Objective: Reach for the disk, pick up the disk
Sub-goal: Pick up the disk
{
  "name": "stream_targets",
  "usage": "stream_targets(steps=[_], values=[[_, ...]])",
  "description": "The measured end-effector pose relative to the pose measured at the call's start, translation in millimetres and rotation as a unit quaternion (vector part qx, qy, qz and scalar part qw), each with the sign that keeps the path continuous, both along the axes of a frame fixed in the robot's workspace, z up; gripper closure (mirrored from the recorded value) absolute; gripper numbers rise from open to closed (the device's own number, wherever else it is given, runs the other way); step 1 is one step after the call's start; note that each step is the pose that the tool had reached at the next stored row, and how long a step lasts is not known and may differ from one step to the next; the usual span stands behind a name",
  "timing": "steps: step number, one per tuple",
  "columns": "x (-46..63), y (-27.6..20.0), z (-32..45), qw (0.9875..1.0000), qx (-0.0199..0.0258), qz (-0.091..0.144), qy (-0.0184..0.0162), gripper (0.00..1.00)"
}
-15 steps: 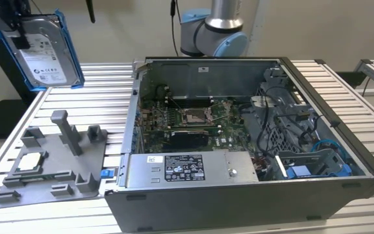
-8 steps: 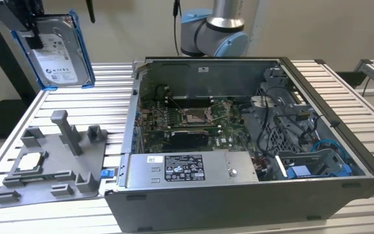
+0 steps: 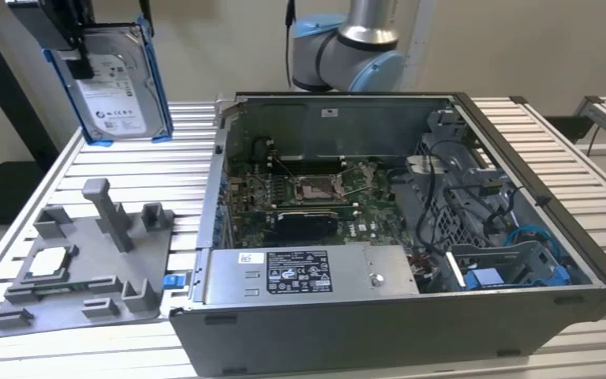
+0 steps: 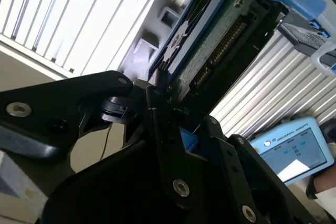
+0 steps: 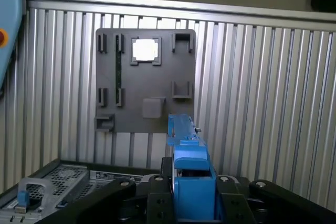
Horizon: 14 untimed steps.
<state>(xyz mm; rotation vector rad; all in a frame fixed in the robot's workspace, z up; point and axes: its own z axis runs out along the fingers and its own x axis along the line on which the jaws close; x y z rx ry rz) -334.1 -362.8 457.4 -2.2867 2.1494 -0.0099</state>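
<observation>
One silver-grey metal disk (image 3: 122,79) in a bright blue bracket, pinched aloft in the jaws.
At the exterior view's left the disk hangs upright above the ribbed aluminium counter (image 3: 182,134). Below it sits one grey plastic fixture plate (image 3: 92,264) bearing one square silver chip (image 3: 50,260). Rightward stands one open grey computer case (image 3: 387,332).

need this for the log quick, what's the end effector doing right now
end effector: closed, holding the blue-framed hard drive in the air
</observation>
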Motion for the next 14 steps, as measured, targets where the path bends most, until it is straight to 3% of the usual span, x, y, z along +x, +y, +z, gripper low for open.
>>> stream_targets(steps=[14], values=[[42.6, 0.0, 0.0, 1.0000, 0.0000, 0.000, 0.0002, 1.00]])
